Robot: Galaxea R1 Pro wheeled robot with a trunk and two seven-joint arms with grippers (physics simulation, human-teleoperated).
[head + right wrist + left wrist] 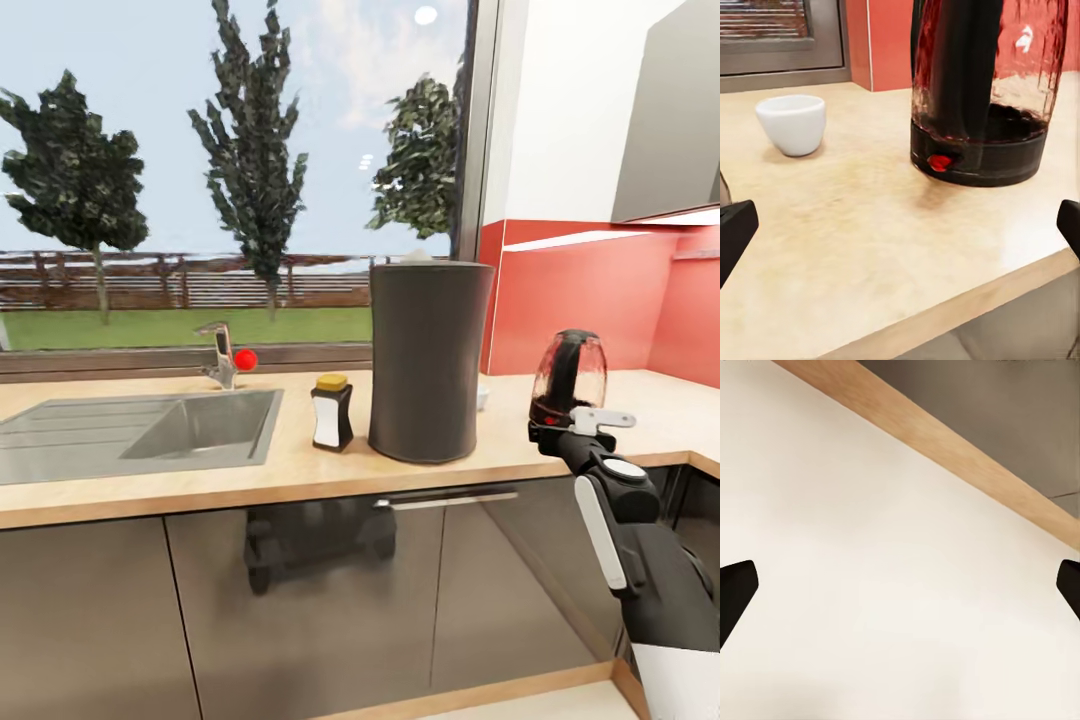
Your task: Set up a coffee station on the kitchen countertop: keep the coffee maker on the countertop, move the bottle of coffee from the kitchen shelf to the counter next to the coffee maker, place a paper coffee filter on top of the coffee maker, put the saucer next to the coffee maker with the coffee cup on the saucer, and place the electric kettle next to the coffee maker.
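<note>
The tall dark grey coffee maker [430,360] stands on the wood-grain kitchen countertop [300,470], with a pale paper coffee filter [415,258] showing on its top. The yellow-capped bottle of coffee [332,412] stands just left of it. To its right is the clear electric kettle [570,378] [979,112], upright on the counter. My right gripper [562,428] [900,229] is open just in front of the kettle's base, holding nothing. The white coffee cup [793,124] sits on bare counter beside the kettle. The saucer is out of view. My left gripper [900,585] is open and empty over pale floor.
A steel sink [130,430] with a faucet [220,355] takes up the counter's left part. A red backsplash [590,300] and a grey wall cabinet [670,110] bound the right corner. Glossy grey cabinet fronts [300,600] run below the counter edge.
</note>
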